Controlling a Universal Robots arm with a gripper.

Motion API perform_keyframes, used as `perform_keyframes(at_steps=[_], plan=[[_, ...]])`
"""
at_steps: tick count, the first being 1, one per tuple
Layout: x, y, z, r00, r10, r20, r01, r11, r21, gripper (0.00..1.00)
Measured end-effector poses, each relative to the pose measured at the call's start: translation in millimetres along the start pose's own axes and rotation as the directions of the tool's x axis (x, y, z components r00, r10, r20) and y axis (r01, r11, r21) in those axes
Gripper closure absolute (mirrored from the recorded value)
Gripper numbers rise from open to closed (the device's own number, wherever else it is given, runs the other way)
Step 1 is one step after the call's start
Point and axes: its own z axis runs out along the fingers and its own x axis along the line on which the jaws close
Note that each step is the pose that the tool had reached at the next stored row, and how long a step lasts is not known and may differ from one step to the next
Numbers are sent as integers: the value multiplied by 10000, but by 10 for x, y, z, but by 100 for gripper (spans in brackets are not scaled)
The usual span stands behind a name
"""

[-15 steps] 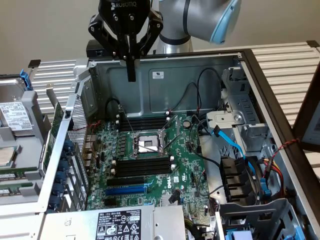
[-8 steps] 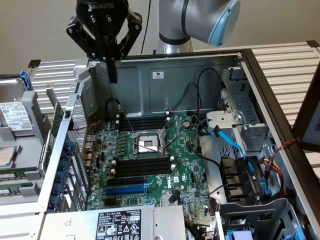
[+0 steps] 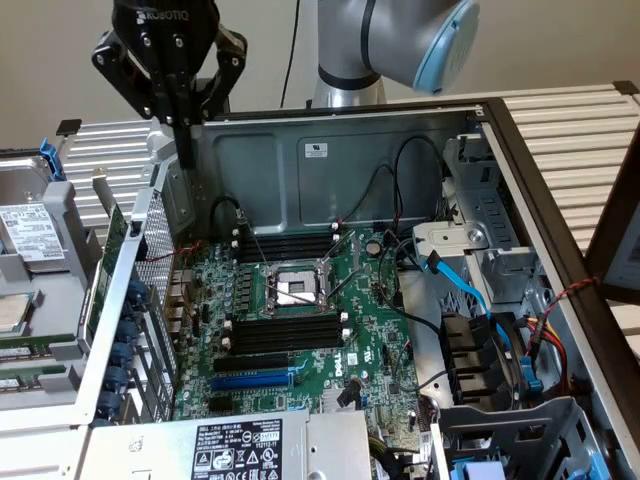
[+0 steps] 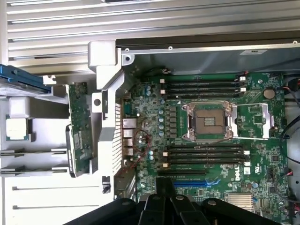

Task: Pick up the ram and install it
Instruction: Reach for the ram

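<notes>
Clearly, with the jaws shut and empty above the case (image 3: 300,170) wall, the ram (image 4: 78,126) beside that wall outside the case could be knocked or missed if they descend closed or clip the metal edge

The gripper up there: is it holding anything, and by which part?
Nothing is held. The gripper is shut, empty, above the computer case; the ram sits outside the case, untouched.

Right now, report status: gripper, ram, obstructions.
Gripper shut, empty, by the top of the case's rear wall. Ram outside the case, not picked up. Rear wall between ram and memory slots.
</notes>
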Motion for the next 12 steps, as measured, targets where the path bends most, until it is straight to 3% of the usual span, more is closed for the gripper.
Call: perform_keyframes(at_steps=[12], plan=[[545,-41,42,10000,1,-20,-1,10000,2,89]])
